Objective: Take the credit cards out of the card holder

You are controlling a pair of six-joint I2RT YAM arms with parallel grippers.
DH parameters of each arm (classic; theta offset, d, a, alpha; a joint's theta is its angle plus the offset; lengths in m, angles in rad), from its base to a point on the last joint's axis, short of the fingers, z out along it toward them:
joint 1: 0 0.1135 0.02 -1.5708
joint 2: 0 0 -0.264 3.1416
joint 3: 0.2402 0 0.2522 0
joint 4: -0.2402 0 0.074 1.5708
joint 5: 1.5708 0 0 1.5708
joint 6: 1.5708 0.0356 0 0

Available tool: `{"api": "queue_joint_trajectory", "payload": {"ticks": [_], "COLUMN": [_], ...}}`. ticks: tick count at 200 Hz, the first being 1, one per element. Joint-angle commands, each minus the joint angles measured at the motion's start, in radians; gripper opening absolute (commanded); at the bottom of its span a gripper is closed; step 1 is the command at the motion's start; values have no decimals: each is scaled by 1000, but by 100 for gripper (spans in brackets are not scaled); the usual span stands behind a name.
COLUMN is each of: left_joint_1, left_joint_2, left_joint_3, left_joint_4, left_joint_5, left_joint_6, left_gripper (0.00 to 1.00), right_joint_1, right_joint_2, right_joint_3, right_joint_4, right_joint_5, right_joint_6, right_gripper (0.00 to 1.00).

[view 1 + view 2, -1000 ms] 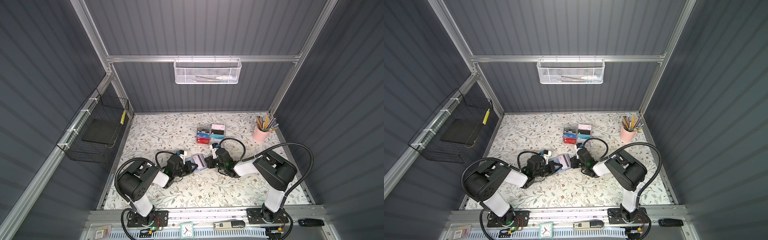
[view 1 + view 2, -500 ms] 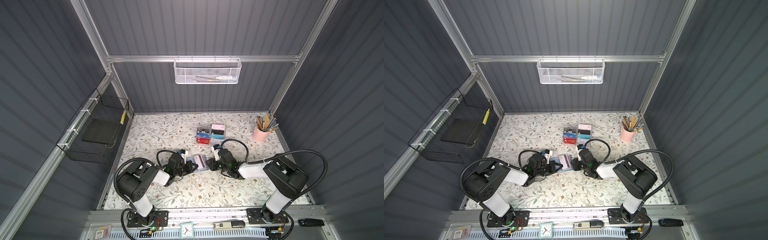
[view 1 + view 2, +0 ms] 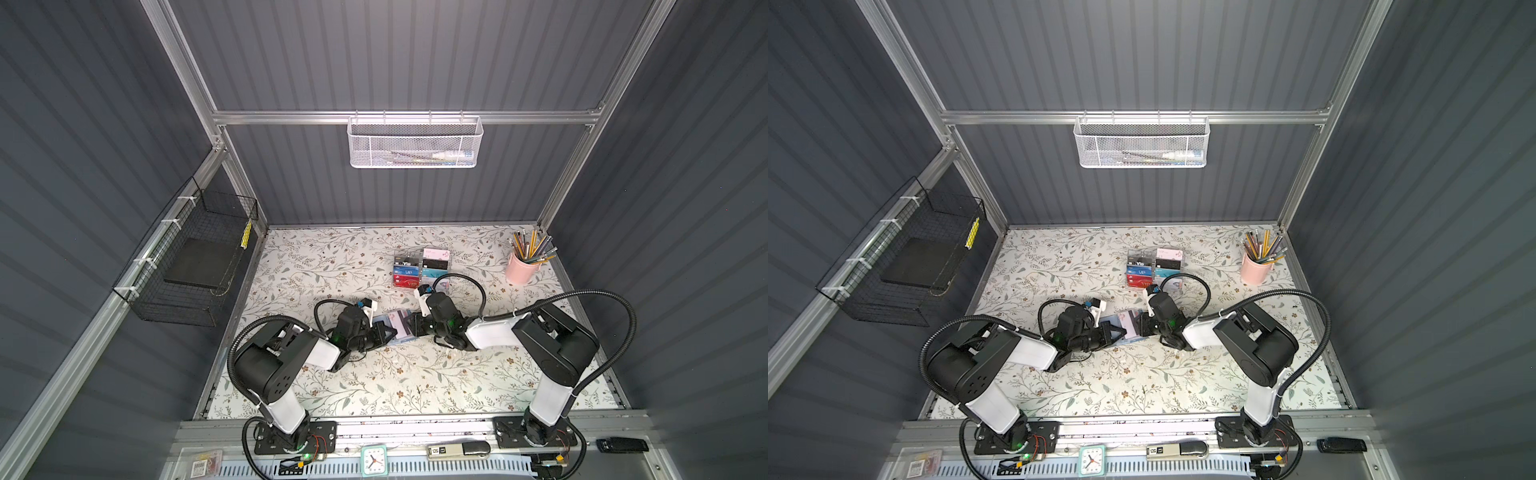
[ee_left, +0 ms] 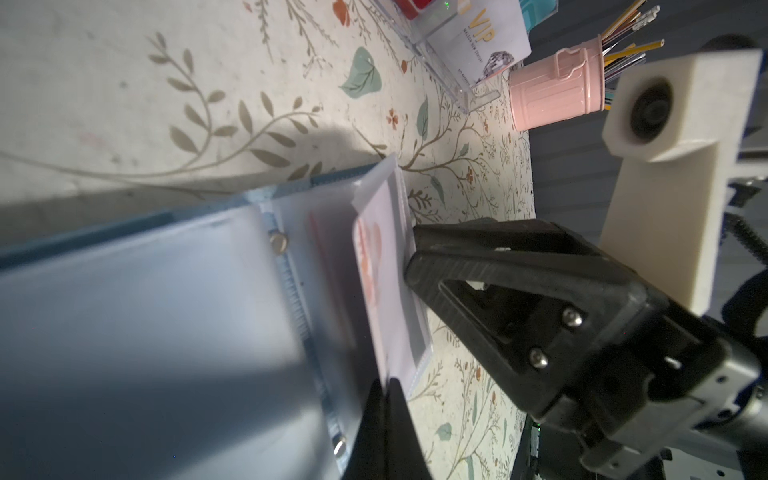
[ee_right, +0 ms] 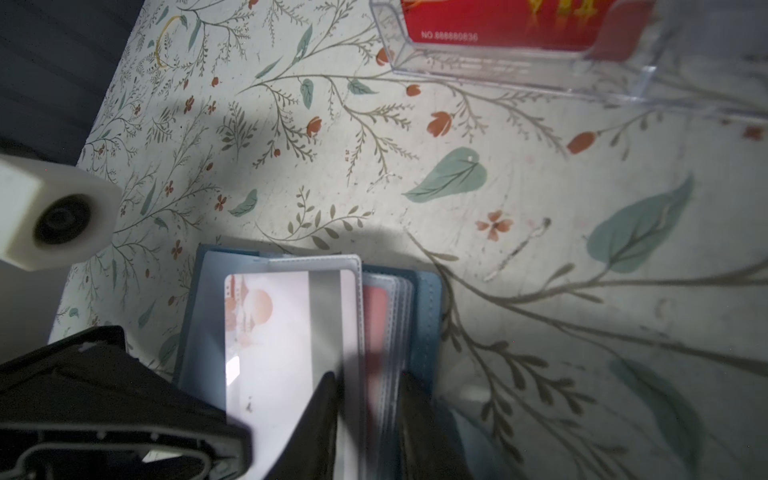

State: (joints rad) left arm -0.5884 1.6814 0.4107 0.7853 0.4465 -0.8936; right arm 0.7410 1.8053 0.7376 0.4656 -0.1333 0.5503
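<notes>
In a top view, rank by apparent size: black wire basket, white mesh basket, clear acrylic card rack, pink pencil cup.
Largest first:
black wire basket
white mesh basket
clear acrylic card rack
pink pencil cup
Baskets hang higher, likely nearer the camera.

Both top views look steeply down from high above the front edge of the counter [image 3: 374,386], taking in all of it and the walls [image 3: 395,62]; they are almost the same picture, offset slightly sideways. The left wrist camera [image 5: 45,216] sits low and very near the holder [image 4: 124,332], facing along the counter toward the cup [image 4: 552,91]. The right wrist camera [image 4: 665,104] looks down on the holder from close above. Both wrist views share its open sleeve [image 5: 291,332] and the rack [image 5: 519,66].
</notes>
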Motion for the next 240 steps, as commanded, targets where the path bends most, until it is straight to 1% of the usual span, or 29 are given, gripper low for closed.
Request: {"api": "queue_joint_trajectory", "payload": {"ticks": [1,38,69,107,157,193,216,240], "left_joint_1": [-2,-2,-2,-2,-2,-2,-2,-3], "left_joint_2": [14,51,58,86,102,124,121,120], "left_joint_3": [11,6,-5,-13,-31,-70,-66,-74], "left_joint_4": [-11,90,150,251,327,455,453,457], "left_joint_5": [16,21,-3,-14,-43,-77,-74,-77], "left_joint_6": [22,-21,-45,-91,-117,-157,-153,-153], "left_gripper": [9,16,17,17,18,19,18,14], "right_joint_1": [6,6,6,7,6,5,3,3], "right_joint_2": [38,52,56,61,63,71,72,75], "right_joint_3": [-9,-15,-20,-23,-31,-32,-31,-36], "right_joint_4": [-20,-1,5,15,14,18,13,13], "right_joint_5": [-3,-15,-19,-23,-17,-16,-15,-11], "right_joint_6": [5,17,20,25,25,27,24,24], "right_gripper": [25,24,23,22,22,22,22,22]}}
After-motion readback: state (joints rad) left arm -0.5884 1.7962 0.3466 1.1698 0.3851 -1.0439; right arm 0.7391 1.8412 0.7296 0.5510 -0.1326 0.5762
